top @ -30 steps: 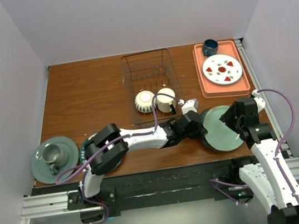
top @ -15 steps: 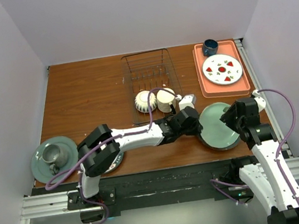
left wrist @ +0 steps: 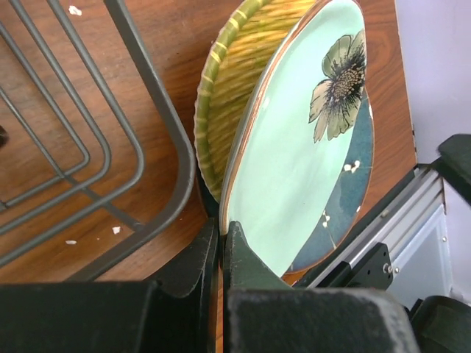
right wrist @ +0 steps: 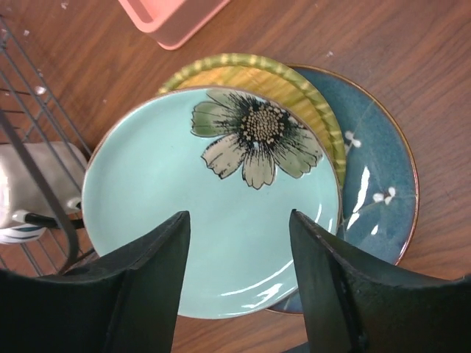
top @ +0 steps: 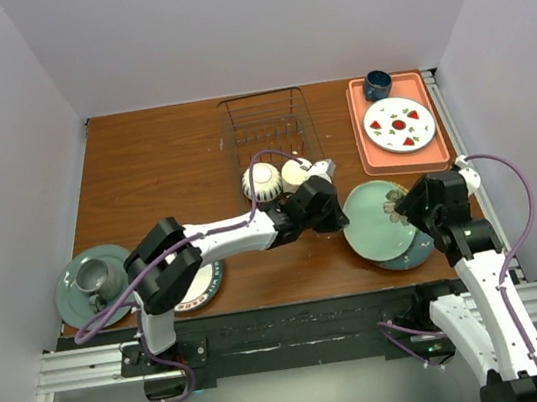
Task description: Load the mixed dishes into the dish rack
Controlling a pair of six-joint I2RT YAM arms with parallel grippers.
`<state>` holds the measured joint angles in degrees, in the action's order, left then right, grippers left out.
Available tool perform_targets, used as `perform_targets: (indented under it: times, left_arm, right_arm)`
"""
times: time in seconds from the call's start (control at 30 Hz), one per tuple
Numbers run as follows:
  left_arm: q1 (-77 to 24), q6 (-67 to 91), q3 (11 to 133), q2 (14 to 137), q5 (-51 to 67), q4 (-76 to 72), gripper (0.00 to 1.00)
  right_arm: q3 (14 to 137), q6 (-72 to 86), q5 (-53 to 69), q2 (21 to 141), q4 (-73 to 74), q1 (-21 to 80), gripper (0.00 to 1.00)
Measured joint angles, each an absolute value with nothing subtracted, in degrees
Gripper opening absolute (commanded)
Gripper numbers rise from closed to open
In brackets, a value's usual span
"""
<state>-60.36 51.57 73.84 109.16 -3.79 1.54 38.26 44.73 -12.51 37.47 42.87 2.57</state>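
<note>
My left gripper [top: 329, 214] is shut on the rim of the pale green flower plate [top: 377, 219], which is tilted up off a stack. In the left wrist view the plate [left wrist: 294, 154] stands on edge between the fingers [left wrist: 243, 261], next to a yellow-green plate [left wrist: 228, 95] and a dark blue plate [left wrist: 349, 198]. The dish rack [top: 272, 155] holds a striped bowl [top: 260, 182] and a cream mug [top: 295, 175] at its near end. My right gripper [top: 413, 208] is open and empty over the flower plate [right wrist: 213, 198]. A white plate with a dark-blue rim [top: 200, 284] lies under the left arm.
A salmon tray [top: 368, 156] at the back right holds a white strawberry plate [top: 399, 124] and a dark blue cup [top: 376, 84]. A grey-green plate [top: 70, 296] with a metal cup [top: 91, 278] lies at the front left. The rack's corner wire [left wrist: 158, 132] is close beside the held plate.
The left gripper has lifted the flower plate's left edge and drawn it left toward the rack, uncovering the dark blue plate beneath. The right gripper has stayed open above it.
</note>
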Motion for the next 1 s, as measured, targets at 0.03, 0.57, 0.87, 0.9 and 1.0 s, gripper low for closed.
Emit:
perform_targets:
  times: [0.03, 0.57, 0.87, 0.9, 1.0]
  left_arm:
    - [-59.9, 51.4, 73.5, 108.8, -3.0, 1.4, 0.0]
    - [-51.7, 51.6, 72.2, 104.9, 9.8, -1.4, 0.0]
    - [-47.1, 53.4, 72.2, 101.1, 12.9, -3.9, 0.0]
    - [-46.9, 53.6, 72.2, 100.6, 13.2, -4.2, 0.0]
    - [-46.6, 54.3, 72.2, 99.2, 14.6, -5.6, 0.0]
  right_arm:
    - [39.0, 44.4, -12.5, 37.5, 42.9, 2.5, 0.64]
    - [43.8, 41.1, -11.9, 37.5, 45.3, 2.5, 0.85]
    - [43.9, 36.7, -7.2, 35.7, 44.7, 2.6, 0.84]
    - [43.7, 36.1, -6.1, 34.8, 44.0, 2.5, 0.84]
    - [43.1, 34.2, -2.9, 31.1, 41.5, 2.5, 0.84]
